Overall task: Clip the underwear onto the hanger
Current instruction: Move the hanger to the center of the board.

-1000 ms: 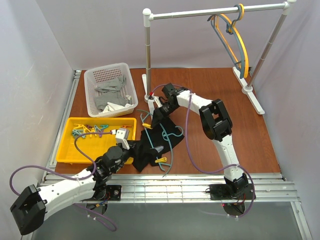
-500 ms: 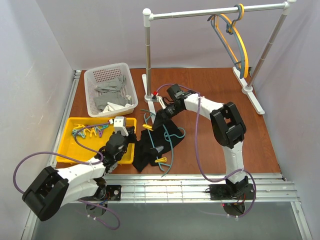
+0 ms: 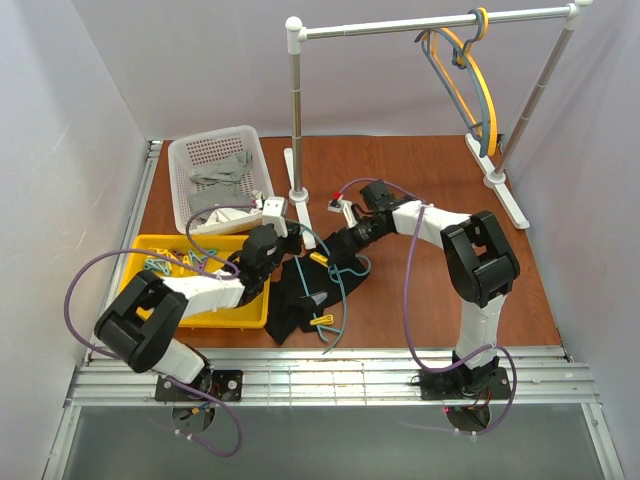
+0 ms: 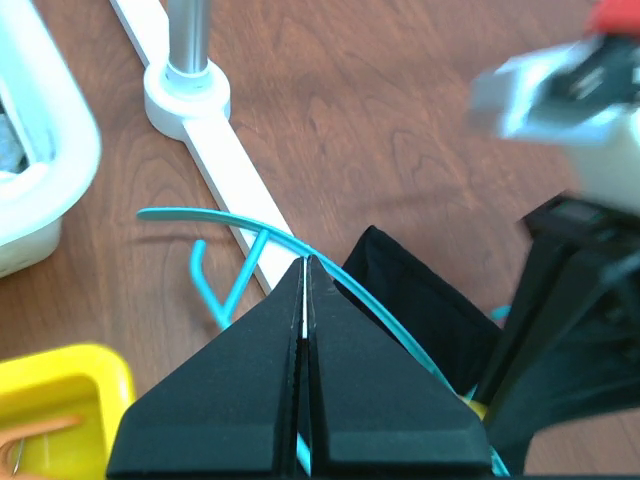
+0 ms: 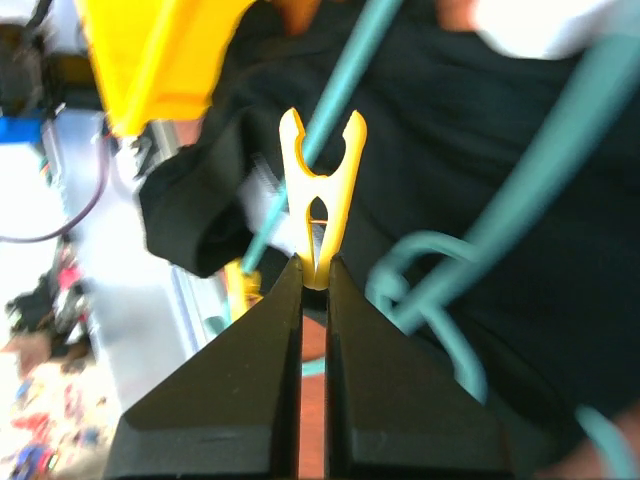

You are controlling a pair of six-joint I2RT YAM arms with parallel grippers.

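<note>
The black underwear (image 3: 296,300) lies crumpled on the wooden table with the teal hanger (image 3: 340,298) lying across it. A yellow clip (image 3: 322,320) sits on the hanger's near end. My left gripper (image 3: 287,243) is shut on the hanger's thin wire (image 4: 205,215) at its far left end, with the underwear (image 4: 425,300) to its right. My right gripper (image 5: 315,266) is shut on a second yellow clip (image 5: 320,195), whose open mouth is held at a hanger bar (image 5: 345,80) over the underwear (image 5: 490,150). This clip also shows in the top view (image 3: 319,258).
A yellow tray (image 3: 150,312) of clips stands at the left beside my left arm. A white basket (image 3: 183,160) with grey cloths is behind it. The rack's post (image 3: 296,120) and white foot (image 4: 215,150) stand just beyond the hanger. Yellow and grey-blue hangers (image 3: 468,90) hang at the right.
My left gripper moved from the right edge of the tray up to the hanger's far left end and shut on it. My right gripper shifted right and nearer with the yellow clip.
</note>
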